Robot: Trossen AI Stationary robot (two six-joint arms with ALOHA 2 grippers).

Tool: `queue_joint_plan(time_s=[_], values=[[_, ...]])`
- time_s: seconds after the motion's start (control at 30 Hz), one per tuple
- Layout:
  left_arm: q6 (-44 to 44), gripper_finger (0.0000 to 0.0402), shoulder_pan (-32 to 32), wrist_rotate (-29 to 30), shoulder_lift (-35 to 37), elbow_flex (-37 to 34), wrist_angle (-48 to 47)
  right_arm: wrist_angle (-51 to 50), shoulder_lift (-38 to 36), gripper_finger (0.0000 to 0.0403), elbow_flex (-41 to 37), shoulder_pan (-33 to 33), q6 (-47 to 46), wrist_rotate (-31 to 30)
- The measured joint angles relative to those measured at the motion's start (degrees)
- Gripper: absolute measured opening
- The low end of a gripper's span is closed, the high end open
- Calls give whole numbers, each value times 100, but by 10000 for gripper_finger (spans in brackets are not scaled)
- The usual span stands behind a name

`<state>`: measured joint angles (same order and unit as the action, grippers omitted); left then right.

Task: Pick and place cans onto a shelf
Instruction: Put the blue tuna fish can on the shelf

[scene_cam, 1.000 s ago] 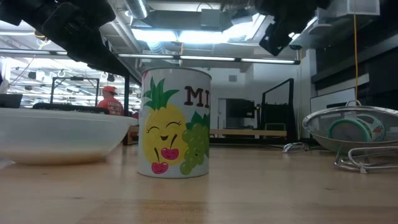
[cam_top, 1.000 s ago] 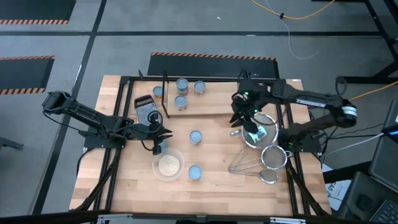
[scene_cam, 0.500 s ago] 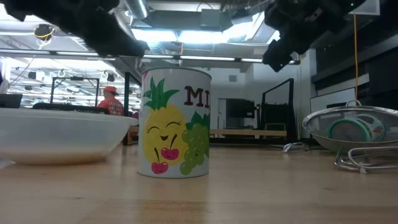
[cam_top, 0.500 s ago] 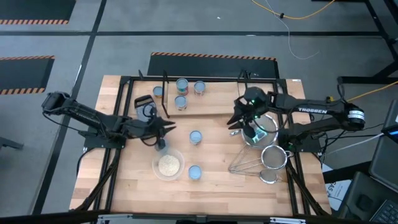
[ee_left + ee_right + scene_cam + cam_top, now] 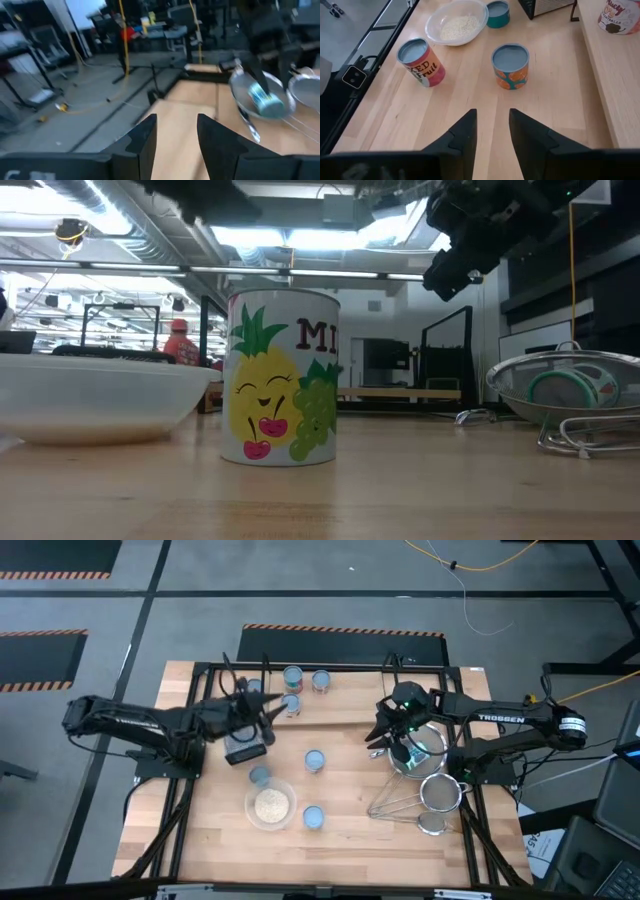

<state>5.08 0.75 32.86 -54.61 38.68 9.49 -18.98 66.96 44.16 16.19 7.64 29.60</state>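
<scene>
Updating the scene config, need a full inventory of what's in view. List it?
cans: at least seven, pale blue-silver tops, red, orange, teal or white sides; three on the shelf, three on the table, one lying in the biggest strainer
shelf: one, light wood on black wire frame, table's far side
bowl: one, clear, pale grains inside, beside a teal can
strainers: three, metal mesh, table's right
grater: one, dark, by the shelf's end
table: one, light wood
person: one, red top, in the room behind
left claw: open, empty, over the shelf's left end
right claw: open, empty, above the biggest strainer's left edge
</scene>
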Motion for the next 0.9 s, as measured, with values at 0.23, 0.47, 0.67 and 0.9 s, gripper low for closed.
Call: queue_joint_plan(time_s=[0.23,0.47,0.67,0.9], values=[[533,132,-410,-1,0,1068,-871,-2,0,118,0,0,8,-2],[311,131,-883,-2,4,2130,-2669,-4,0,118,0,2,19,0],[-192,131,-985,-105,4,2336,-3623,-4,0,118,0,1,30,-2],[-699,131,-986,-170,2,2336,-4475,-7,1,118,0,2,30,-2]])
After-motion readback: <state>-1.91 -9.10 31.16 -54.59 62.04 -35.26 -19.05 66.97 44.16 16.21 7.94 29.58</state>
